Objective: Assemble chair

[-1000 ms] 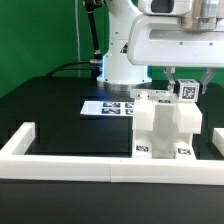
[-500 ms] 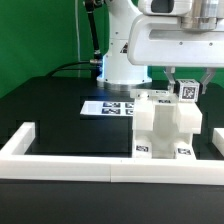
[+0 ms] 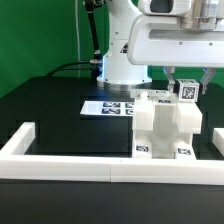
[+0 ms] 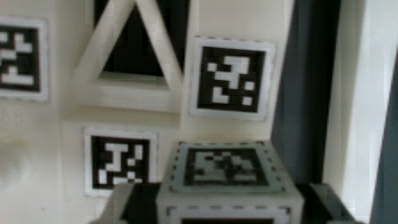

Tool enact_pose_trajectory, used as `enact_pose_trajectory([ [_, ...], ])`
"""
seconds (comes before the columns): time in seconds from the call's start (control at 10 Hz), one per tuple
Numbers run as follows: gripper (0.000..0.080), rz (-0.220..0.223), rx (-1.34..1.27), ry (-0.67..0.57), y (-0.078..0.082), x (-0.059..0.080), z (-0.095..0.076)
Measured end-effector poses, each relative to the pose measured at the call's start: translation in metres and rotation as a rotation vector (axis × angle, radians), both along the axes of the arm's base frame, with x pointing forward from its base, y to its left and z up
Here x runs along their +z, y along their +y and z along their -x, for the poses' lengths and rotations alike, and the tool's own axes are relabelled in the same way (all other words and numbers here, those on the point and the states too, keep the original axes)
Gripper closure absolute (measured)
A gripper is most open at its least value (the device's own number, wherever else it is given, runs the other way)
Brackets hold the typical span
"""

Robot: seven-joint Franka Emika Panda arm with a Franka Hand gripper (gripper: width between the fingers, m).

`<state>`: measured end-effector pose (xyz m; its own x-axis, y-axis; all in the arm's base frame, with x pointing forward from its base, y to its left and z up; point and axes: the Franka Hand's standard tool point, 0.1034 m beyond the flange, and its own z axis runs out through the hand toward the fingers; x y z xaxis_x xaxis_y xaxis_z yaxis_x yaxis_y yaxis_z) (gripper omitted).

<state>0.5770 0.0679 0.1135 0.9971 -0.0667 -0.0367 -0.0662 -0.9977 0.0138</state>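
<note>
The partly built chair (image 3: 160, 125) is a blocky white structure with small square tags, standing on the black table near the front rail. Just above its far right corner hangs a small white tagged piece (image 3: 186, 91), and my gripper (image 3: 186, 86) is shut on it. In the wrist view the same piece (image 4: 222, 168) sits between my dark fingers (image 4: 135, 206), tag facing the camera. My gripper (image 4: 226, 208) is close over the chair's white face (image 4: 160, 90), which carries several tags and a triangular opening. Whether the held piece touches the chair cannot be told.
The marker board (image 3: 106, 106) lies flat on the table behind the chair, towards the exterior view's left. A long low white border rail (image 3: 70, 165) runs along the front and turns back at the left (image 3: 20, 138). The robot's white base (image 3: 122, 60) stands behind.
</note>
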Motion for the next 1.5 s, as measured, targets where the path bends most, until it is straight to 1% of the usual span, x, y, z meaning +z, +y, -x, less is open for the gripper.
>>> enact_pose_trajectory([
  [1.5,0.0515,0.028,-0.926,-0.006,0.0030,-0.0004,0.0005],
])
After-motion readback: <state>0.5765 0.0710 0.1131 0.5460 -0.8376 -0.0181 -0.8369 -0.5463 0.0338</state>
